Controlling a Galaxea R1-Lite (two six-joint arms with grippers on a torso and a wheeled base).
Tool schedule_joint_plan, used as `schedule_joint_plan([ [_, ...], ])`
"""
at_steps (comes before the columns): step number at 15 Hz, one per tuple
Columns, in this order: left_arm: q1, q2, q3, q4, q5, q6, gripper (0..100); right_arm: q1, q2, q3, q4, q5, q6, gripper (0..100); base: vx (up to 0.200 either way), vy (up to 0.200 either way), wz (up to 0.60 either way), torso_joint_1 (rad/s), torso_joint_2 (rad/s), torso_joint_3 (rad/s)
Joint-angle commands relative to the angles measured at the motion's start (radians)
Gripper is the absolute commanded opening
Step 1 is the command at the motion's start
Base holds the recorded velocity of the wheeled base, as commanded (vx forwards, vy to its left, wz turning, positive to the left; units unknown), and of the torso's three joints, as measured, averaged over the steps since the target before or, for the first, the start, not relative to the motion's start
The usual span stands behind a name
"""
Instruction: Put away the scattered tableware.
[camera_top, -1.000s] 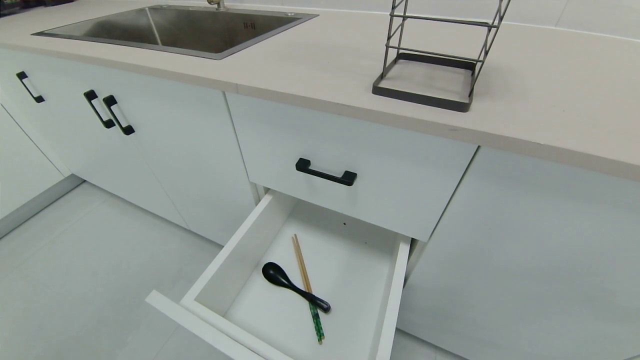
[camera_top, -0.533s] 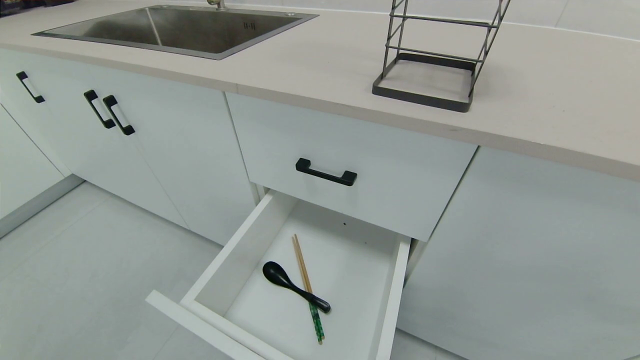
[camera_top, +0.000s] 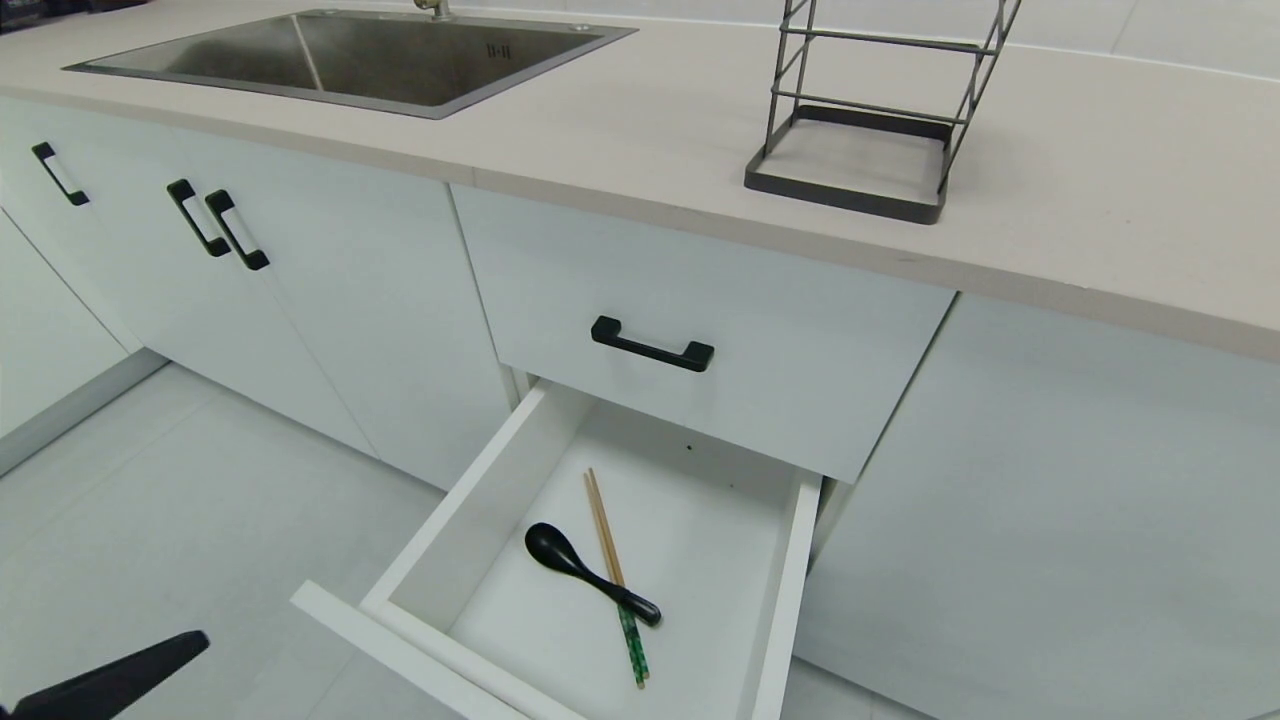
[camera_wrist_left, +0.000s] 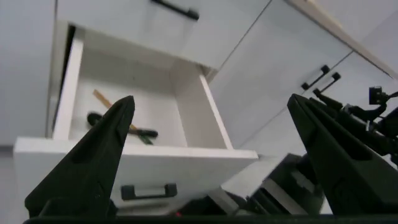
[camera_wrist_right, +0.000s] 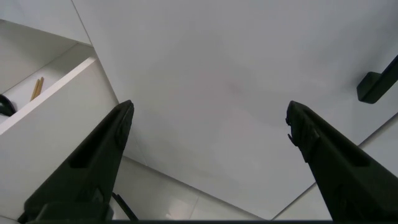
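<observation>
Black plastic forms both the spoon (camera_top: 588, 574) and the fingers of the left gripper (camera_wrist_left: 211, 158). This gripper hangs low, outward of the open drawer (camera_top: 470, 500) and to its left, with its jaws spread wide and holding nothing.

Hazards, as judged from this pose:
- The step left to do is probably closing the drawer. A push landing off-centre, at the left end of the drawer front (camera_wrist_left: 186, 168), may rack the drawer on its runners or let a finger slip off the panel edge.
- A wide-set finger may hook the drawer handle (camera_wrist_left: 148, 191) (mounted low on the front face).
- A hard shove would send the loose contents sliding toward the back wall.
- The right gripper (camera_wrist_right: 208, 165), likewise spread wide and empty, sits close to the cabinet panel (camera_wrist_right: 217, 81) right of the drawer. A swing from there may strike that panel.

Position: the spoon lies on the drawer floor, bowl toward the left, its handle crossing the chopsticks (camera_top: 604, 525). Both rest well apart from the left gripper, beyond the drawer front. They lie left of the right gripper, past the drawer's right wall.
</observation>
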Motion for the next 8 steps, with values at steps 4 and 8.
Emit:
schedule_joint_plan([
  [4,-0.168,0.411,-0.010,0.094,0.185,0.196,100,0.000,0.003,0.000,0.000,-0.001,0.000,100,0.000,0.000,0.00,0.000,0.00,0.000],
  [8,-0.461,0.615,-0.055,0.105,0.512,0.257,100,0.000,0.003,0.000,0.000,-0.001,0.000,100,0.000,0.000,0.00,0.000,0.00,0.000],
])
